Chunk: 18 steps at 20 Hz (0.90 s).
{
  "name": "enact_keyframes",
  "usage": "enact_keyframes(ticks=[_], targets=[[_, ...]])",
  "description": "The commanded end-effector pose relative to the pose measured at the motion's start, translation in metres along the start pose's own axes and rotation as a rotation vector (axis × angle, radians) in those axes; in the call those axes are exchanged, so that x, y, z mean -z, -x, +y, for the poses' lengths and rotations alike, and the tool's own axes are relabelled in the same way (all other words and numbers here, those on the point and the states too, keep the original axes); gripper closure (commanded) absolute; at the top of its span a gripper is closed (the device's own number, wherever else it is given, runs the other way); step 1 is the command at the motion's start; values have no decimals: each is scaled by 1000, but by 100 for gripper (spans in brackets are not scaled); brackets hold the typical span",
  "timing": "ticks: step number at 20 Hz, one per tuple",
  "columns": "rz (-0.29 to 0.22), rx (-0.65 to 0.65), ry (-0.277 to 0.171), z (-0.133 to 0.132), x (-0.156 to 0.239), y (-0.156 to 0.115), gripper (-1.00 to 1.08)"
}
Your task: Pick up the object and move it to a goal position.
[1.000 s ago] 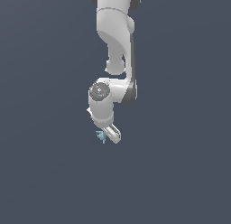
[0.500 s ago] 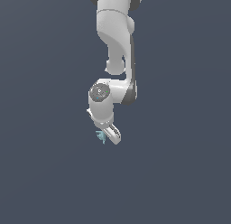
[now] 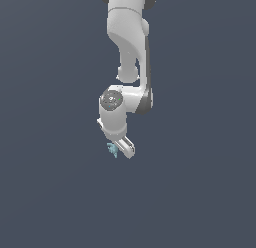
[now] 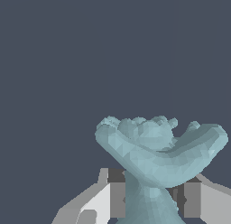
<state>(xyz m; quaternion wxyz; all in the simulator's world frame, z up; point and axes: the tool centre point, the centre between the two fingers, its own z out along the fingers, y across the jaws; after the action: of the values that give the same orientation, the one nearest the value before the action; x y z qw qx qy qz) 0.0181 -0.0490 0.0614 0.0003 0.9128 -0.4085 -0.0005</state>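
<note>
Claw (image 3: pixel 118 151) clamped on pale teal object (image 4: pixel 158 151), fingers (image 4: pixel 113 198) either side, w/ arm upright

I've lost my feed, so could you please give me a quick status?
Gripper shut on teal object. Object between the fingers. No obstruction visible.

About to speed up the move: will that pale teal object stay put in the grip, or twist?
Likely rigid: the object looks solid and lumpy. It may twist, since the gripper pinches only its narrow stem while the wide curved top overhangs. Probably light, being tiny beside the gripper.
</note>
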Motion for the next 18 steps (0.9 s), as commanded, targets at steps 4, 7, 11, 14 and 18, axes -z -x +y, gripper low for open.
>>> enact_keyframes(ticks=[4,7,11,14,18], targets=[[0,1,-1,-1,18,13,108],[0,1,-1,-1,34,24,108],[0,1,-2,-1,60,44,108],[0,1,-2,-1,84,61,108],[0,1,-1,-2,112,80,108]])
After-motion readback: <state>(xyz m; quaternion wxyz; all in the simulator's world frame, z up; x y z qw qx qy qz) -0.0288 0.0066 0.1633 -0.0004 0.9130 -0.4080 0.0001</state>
